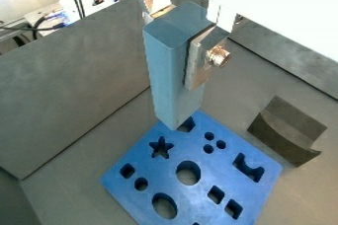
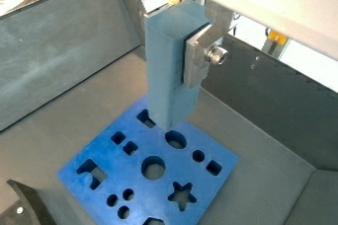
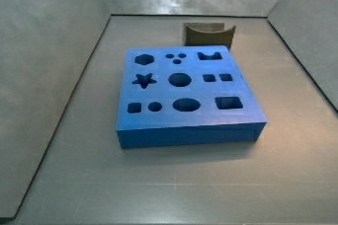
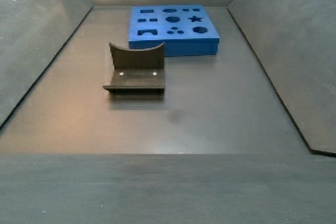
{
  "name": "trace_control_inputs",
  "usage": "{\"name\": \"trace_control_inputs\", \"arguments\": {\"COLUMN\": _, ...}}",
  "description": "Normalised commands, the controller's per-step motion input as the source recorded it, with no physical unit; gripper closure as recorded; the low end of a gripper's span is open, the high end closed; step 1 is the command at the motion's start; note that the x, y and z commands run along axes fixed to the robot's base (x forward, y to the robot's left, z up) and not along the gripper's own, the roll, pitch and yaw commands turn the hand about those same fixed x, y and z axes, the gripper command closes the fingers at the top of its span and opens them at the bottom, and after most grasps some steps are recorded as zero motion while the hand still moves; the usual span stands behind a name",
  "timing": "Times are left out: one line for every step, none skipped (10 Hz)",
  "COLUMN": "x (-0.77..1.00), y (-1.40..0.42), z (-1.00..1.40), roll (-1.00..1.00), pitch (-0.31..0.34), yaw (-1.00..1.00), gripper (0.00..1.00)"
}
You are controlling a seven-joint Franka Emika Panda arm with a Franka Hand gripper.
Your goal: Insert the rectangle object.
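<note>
In both wrist views my gripper (image 1: 180, 59) is shut on the rectangle object (image 1: 169, 71), a slim light-blue bar held upright. One silver finger (image 1: 201, 63) with a bolt presses its side; the opposite finger is hidden behind the bar. The same shows in the second wrist view, with the gripper (image 2: 175, 59), bar (image 2: 166, 76) and finger (image 2: 199, 59). The bar's lower end hangs over one edge of the blue block with shaped holes (image 1: 199, 175) (image 2: 152, 165), high above the holes. It does not touch the block. Both side views show the block (image 3: 185, 96) (image 4: 174, 29), not the gripper.
The dark fixture (image 1: 288, 130) (image 2: 27, 204) (image 3: 209, 34) (image 4: 134, 69) stands on the grey floor beside the block. Sloping grey walls (image 3: 53, 41) (image 4: 282, 41) close in the floor on all sides.
</note>
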Motion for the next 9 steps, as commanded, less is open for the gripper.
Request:
{"name": "trace_control_inputs", "arguments": {"x": 0.15, "y": 0.14, "z": -0.44, "roll": 0.12, "pitch": 0.09, "yaw": -0.24, "gripper": 1.0}}
{"name": "trace_control_inputs", "arguments": {"x": 0.15, "y": 0.07, "z": -0.3, "roll": 0.09, "pitch": 0.055, "yaw": -0.17, "gripper": 1.0}}
{"name": "trace_control_inputs", "arguments": {"x": -0.2, "y": -0.18, "z": 0.25, "roll": 0.02, "pitch": 0.198, "yaw": -0.04, "gripper": 1.0}}
{"name": "trace_control_inputs", "arguments": {"x": -0.22, "y": -0.18, "z": 0.3, "roll": 0.01, "pitch": 0.187, "yaw": 0.0, "gripper": 1.0}}
{"name": "trace_control_inputs", "arguments": {"x": -0.12, "y": -0.1, "z": 0.2, "roll": -0.01, "pitch": 0.146, "yaw": 0.02, "gripper": 1.0}}
{"name": "trace_control_inputs", "arguments": {"x": 0.36, "y": -0.18, "z": -0.17, "roll": 0.03, "pitch": 0.0, "yaw": -0.63, "gripper": 1.0}}
{"name": "trace_control_inputs", "arguments": {"x": 0.27, "y": -0.16, "z": -0.25, "roll": 0.04, "pitch": 0.0, "yaw": -0.73, "gripper": 1.0}}
{"name": "trace_control_inputs", "arguments": {"x": 0.21, "y": -0.14, "z": -0.26, "roll": 0.05, "pitch": 0.0, "yaw": -0.79, "gripper": 1.0}}
{"name": "trace_control_inputs", "arguments": {"x": 0.3, "y": -0.17, "z": -0.1, "roll": 0.0, "pitch": 0.0, "yaw": -0.72, "gripper": 1.0}}
